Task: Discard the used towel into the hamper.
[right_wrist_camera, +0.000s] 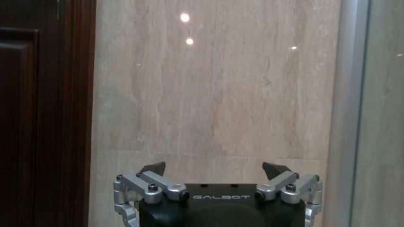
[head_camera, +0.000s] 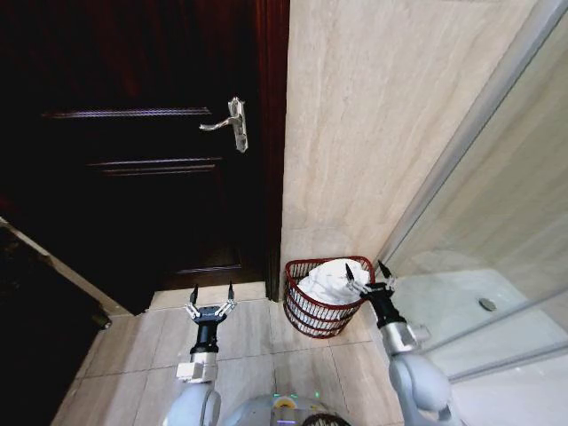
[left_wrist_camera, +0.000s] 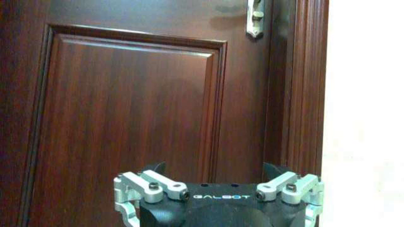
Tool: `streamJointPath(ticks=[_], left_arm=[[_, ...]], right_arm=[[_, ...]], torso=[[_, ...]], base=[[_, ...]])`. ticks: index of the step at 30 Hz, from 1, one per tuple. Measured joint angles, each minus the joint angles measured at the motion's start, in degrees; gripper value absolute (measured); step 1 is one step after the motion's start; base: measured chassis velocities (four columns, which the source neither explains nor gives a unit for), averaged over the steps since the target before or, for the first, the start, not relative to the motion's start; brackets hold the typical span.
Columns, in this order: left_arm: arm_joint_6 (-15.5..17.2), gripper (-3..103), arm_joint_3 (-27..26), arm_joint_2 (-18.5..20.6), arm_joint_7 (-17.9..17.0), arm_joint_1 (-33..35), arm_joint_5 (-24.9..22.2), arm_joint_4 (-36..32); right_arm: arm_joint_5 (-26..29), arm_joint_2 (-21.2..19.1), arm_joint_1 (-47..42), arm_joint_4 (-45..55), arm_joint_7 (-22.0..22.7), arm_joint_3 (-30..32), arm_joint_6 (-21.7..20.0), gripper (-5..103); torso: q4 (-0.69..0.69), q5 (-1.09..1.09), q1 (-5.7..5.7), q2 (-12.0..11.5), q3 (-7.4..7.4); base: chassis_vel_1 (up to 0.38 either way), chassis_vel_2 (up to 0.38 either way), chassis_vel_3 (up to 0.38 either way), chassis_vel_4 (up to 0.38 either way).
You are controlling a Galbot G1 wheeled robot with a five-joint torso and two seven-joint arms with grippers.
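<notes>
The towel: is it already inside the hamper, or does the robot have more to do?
Done, it seems: the white towel lies bundled inside the hamper, which stands on the floor by the tiled wall. In hand: nothing. The right claw is open and empty beside the hamper's rim; the left claw is open over the floor before the door. Left: nothing visible, except perhaps drawing the arms back.

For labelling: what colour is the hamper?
Reddish-brown hamper, clearest in the head view.

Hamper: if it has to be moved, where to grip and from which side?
Pinch the top rim of the hamper on its bare left side, coming from above. The towel heaps over the middle, and the right gripper hangs open at the right rim.
</notes>
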Motion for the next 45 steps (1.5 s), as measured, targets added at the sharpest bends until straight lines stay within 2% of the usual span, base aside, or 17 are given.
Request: streamJointPath(ticks=[12, 29, 45], left_arm=[[1.9, 100, -0.2, 0.5, 0.1, 0.1, -0.4, -1.5], [0.7, 100, -0.3, -0.3, 0.6, 0.5, 1.6, -1.7], [0.7, 100, -0.4, -0.3, 0.8, 0.5, 2.7, -1.9]], right_arm=[[-0.8, 0.1, -0.5, 0.9, 0.5, -0.7, -1.3, 100], [1.3, -1.3, -3.4, 2.3, 0.4, 0.2, -0.6, 100], [2.0, -0.9, -3.4, 2.6, -0.7, -0.2, -1.2, 100]], torso=[[0.01, 0.01, 0.01, 0.0, 0.01], [0.01, 0.01, 0.00, 0.0, 0.01], [0.01, 0.01, 0.01, 0.0, 0.01]], base=[[0.039, -0.032, -0.036, 0.047], [0.079, -0.043, -0.041, 0.087], [-0.001, -0.043, -0.039, 0.005]])
